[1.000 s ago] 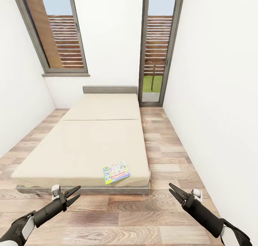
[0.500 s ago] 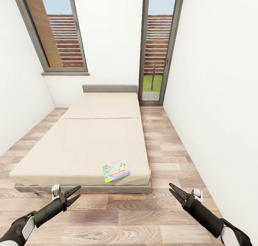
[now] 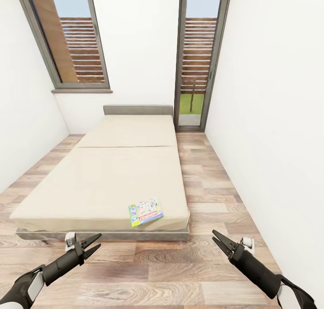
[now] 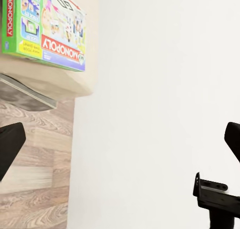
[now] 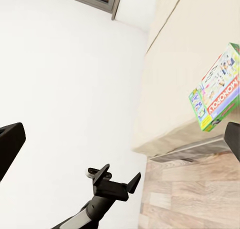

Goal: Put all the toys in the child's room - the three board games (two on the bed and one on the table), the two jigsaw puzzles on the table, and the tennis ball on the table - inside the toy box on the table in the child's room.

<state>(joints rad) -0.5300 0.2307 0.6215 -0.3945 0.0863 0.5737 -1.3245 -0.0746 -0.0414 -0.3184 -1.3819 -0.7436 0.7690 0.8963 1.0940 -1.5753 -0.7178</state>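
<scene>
- Facing the bed (image 3: 103, 178) in the head view: beige mattress, grey frame, low grey headboard against the far white wall, tall dark-framed windows (image 3: 72, 38) behind it, wood-plank floor (image 3: 207, 183) all round.
- One board game (image 3: 146, 213), white-and-green with a red logo, lies flat on the mattress near the foot edge, toward the bed's right corner, slightly skewed.
- Left gripper (image 3: 93, 245) and right gripper (image 3: 219, 241) both hang over the floor short of the bed's foot, well apart from each other and from the game. Fingers on both are spread wide, holding nothing.
- Left wrist view: the board game (image 4: 42, 26) sits on the mattress corner, "MONOPOLY" readable on its red band; grey frame and plank floor below it. The right gripper (image 4: 212, 194) shows against the white wall, fingers apart.
- Right wrist view: the board game (image 5: 217, 89) lies close to the mattress edge, frame and floor just under it. The left gripper (image 5: 116, 180) shows against the white wall, fingers spread.
</scene>
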